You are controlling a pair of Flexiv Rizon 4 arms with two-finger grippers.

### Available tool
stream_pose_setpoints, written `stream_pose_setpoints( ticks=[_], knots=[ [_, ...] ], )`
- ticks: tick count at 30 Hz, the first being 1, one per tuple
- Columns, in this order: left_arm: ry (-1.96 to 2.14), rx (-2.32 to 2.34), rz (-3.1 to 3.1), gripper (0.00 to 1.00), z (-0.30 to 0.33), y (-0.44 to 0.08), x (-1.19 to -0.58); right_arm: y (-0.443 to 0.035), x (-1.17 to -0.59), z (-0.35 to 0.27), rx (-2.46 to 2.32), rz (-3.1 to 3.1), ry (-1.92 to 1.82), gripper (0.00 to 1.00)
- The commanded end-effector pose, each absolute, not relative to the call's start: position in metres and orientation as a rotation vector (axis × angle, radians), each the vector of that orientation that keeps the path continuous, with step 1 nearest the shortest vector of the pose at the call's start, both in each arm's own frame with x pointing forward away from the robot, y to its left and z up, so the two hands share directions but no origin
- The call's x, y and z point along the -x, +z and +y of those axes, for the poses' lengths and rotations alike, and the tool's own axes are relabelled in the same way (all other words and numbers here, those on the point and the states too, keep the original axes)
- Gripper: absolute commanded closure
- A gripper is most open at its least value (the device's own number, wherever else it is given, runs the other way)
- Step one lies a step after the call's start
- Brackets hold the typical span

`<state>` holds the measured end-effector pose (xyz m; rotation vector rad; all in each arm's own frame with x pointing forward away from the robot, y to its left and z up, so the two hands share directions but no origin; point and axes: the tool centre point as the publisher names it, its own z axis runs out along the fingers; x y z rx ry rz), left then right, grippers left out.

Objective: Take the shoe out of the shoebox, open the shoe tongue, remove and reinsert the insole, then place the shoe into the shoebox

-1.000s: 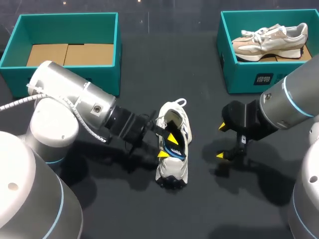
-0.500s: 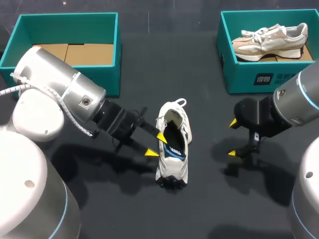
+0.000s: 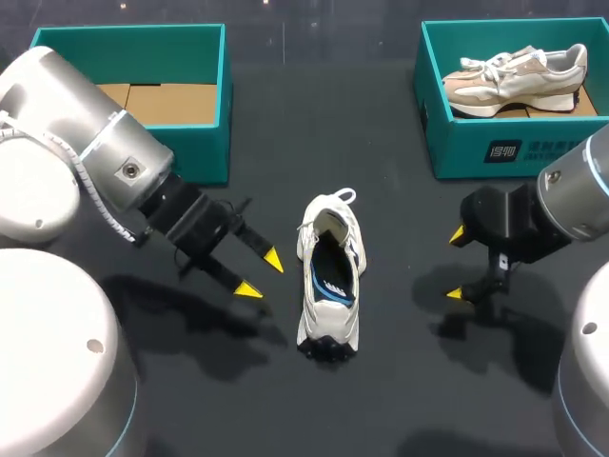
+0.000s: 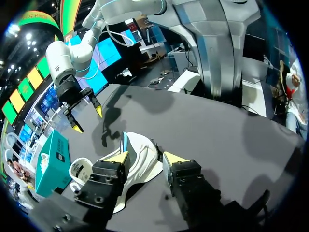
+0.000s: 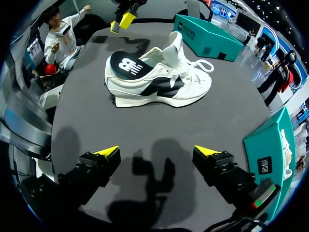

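The shoe (image 3: 329,276) is flanked by the left gripper (image 3: 261,274) and right gripper (image 3: 457,264), both with jaws apart; it could be tipped over if nudged from one side.

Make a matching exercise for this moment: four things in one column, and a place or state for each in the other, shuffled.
Things
1. white shoe
2. beige shoe
3. left shoebox
4. left gripper

Places or states
A. inside the right shoebox
B. open, holding nothing, beside the white shoe
C. standing on the table, outside both boxes
D. holds no shoe, cardboard floor showing

Pairs: 1-C, 2-A, 3-D, 4-B
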<state>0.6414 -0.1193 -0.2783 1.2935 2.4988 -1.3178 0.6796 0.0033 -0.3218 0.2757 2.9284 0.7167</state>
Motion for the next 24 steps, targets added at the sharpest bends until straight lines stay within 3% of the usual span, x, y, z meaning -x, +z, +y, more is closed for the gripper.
stream_pose_setpoints(
  ticks=[1,4,5,24],
  knots=[
    [-1.277,-1.326,2.534,0.56,-0.098,-0.26,-0.64,-0.321,-0.678,0.003,-0.275,2.927,0.716,0.0],
    [-1.207,-1.368,2.59,0.62,-0.09,-0.257,-0.639,-0.321,-0.678,0.003,-0.275,2.927,0.716,0.0],
    [-1.182,-1.383,2.612,1.0,-0.088,-0.255,-0.639,-0.321,-0.678,0.003,-0.275,2.927,0.716,0.0],
    [-1.274,-1.246,2.707,1.0,-0.078,-0.251,-0.639,-0.321,-0.678,0.003,-0.275,2.927,0.716,0.0]
  ],
)
